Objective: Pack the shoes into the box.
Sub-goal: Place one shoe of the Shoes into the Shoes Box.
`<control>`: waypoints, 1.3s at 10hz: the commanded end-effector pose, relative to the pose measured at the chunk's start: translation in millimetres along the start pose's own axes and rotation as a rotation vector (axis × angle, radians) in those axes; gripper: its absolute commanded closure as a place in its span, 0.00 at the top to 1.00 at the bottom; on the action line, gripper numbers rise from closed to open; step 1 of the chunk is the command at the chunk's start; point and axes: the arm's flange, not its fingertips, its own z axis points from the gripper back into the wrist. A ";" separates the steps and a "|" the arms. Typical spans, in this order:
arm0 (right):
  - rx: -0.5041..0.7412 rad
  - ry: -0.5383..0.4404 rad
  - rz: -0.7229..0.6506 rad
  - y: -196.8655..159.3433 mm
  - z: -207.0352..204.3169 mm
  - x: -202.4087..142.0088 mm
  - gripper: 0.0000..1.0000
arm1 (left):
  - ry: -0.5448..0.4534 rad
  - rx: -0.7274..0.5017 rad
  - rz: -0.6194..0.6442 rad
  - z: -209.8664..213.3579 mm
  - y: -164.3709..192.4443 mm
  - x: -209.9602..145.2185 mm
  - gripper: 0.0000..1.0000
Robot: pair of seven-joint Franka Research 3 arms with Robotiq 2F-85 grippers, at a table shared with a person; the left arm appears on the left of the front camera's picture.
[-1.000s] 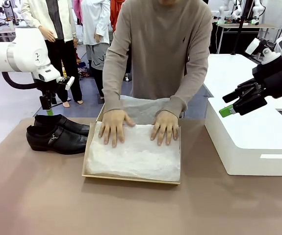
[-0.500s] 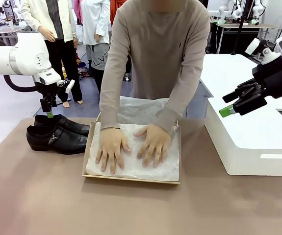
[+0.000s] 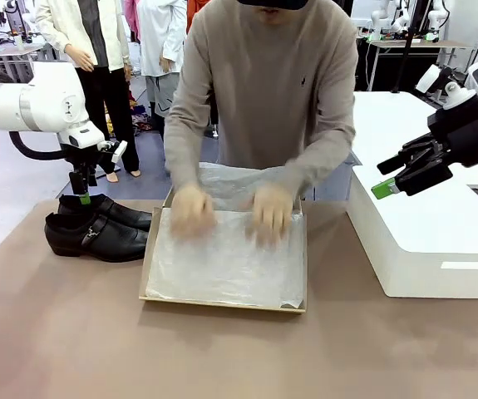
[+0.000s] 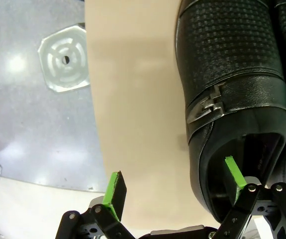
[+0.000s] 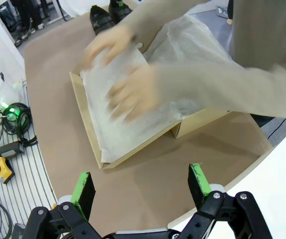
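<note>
The left hand, fingers apart, hangs over the heel end of the shoes, which lie on the surface just beside the box. The right hand, likewise apart, hovers above a white block. The person's hands are on the tissue paper in the box.

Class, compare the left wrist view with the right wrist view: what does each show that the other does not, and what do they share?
Left wrist view: the metal buckle close up, the open left end effector above a heel end, and a metal floor plate. Right wrist view: the box, its tissue paper, the person's blurred hands on it, and the open right end effector. Both: the shoes and the tan table.
</note>
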 end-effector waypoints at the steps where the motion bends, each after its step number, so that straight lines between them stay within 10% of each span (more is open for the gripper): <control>1: 0.012 -0.030 0.025 -3.8 -1.5 0.7 1.00 | 0.013 -0.035 -0.022 -1.0 8.4 -1.6 1.00; 9: 0.012 -0.030 0.025 -3.8 -1.5 0.7 1.00 | 0.017 -0.122 -0.018 -13.2 9.3 0.4 1.00; 13: 0.012 -0.030 0.025 -3.8 -1.5 0.7 1.00 | 0.004 -0.122 0.000 -12.4 9.7 0.7 0.23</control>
